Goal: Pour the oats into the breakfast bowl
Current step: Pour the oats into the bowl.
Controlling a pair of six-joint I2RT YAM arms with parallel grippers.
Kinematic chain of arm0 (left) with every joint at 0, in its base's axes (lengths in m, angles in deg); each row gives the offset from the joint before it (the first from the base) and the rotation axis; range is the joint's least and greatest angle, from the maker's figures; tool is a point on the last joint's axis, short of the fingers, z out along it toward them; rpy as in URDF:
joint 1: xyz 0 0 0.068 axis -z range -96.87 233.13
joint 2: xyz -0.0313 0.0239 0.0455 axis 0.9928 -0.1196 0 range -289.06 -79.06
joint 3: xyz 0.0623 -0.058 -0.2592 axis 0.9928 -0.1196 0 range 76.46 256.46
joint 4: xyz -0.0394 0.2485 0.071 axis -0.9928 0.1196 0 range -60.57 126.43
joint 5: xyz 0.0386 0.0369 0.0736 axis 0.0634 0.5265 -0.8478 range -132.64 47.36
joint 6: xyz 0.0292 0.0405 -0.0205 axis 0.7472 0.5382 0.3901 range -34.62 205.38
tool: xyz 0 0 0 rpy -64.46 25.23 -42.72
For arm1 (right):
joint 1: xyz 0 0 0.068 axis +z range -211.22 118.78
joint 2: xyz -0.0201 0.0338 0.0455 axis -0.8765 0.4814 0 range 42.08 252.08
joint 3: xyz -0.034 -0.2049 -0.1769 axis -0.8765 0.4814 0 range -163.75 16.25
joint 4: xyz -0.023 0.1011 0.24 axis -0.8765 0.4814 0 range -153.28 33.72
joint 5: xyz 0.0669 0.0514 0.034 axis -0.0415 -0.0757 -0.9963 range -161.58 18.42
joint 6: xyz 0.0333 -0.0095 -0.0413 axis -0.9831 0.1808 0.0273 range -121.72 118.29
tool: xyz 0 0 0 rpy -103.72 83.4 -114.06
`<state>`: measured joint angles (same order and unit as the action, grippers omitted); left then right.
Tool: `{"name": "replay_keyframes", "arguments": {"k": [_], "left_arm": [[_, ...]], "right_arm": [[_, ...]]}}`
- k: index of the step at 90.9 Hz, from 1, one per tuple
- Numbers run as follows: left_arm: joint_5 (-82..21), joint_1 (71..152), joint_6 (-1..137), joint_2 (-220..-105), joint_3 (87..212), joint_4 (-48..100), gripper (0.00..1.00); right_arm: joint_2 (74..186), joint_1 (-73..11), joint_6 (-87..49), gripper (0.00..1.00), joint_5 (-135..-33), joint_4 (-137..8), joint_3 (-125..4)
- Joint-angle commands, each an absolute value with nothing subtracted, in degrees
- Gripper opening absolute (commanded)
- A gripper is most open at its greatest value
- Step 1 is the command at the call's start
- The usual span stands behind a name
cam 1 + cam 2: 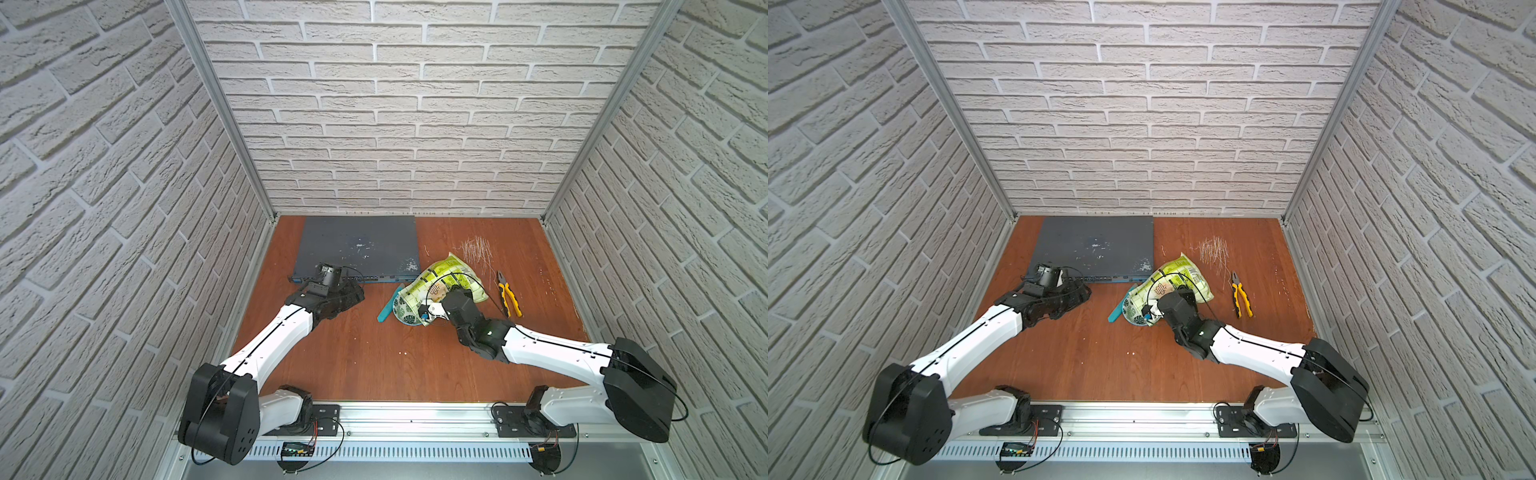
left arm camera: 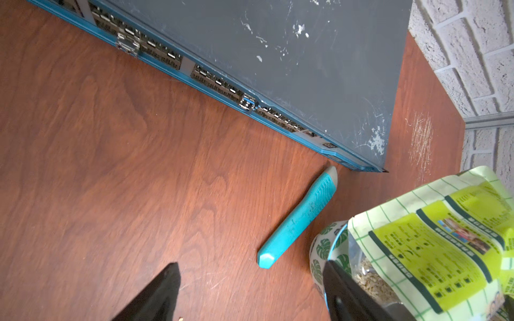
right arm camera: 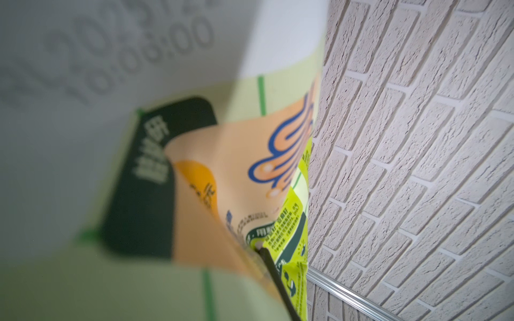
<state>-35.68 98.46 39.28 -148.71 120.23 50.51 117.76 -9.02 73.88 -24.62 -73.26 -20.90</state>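
Note:
The green oats pouch (image 1: pixel 453 274) (image 1: pixel 1183 270) lies tilted right of centre, its checkered end down over the breakfast bowl (image 1: pixel 404 318) (image 1: pixel 1133 316). My right gripper (image 1: pixel 430 311) (image 1: pixel 1155 309) is shut on the pouch's lower part. The pouch (image 3: pixel 222 180) covers much of the right wrist view and hides the jaws. In the left wrist view the leaf-printed bowl (image 2: pixel 319 250) sits under the pouch (image 2: pixel 431 244). Pale oats (image 2: pixel 372 279) show there, in the pouch or the bowl, I cannot tell which. My left gripper (image 1: pixel 354 293) (image 1: pixel 1083 291) (image 2: pixel 250 286) stands open and holds nothing, left of the bowl.
A flat grey network switch (image 1: pixel 357 245) (image 2: pixel 306 55) lies at the back left. A teal cutter (image 1: pixel 387 309) (image 2: pixel 297 219) rests beside the bowl. Yellow-handled pliers (image 1: pixel 509 293) and a patch of pale scratches in the table top lie right of the pouch.

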Motion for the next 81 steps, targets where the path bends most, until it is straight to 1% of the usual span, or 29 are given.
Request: {"name": "replay_keyframes", "arguments": {"k": [1, 39, 81], "left_arm": [[-36.5, 98.1, 39.3, -147.8, 119.5, 50.8, 0.83], [-36.0, 98.1, 39.1, -148.4, 119.3, 50.3, 0.85], [-35.8, 98.1, 38.9, -148.2, 118.9, 49.7, 0.86]], "right_arm": [[116.5, -8.2, 77.4, 0.04, -18.8, -87.0, -21.1], [117.9, -7.6, 80.8, 0.04, -17.1, -91.5, -21.4], [117.8, -6.8, 88.7, 0.04, -17.0, -95.8, -21.5]]}}
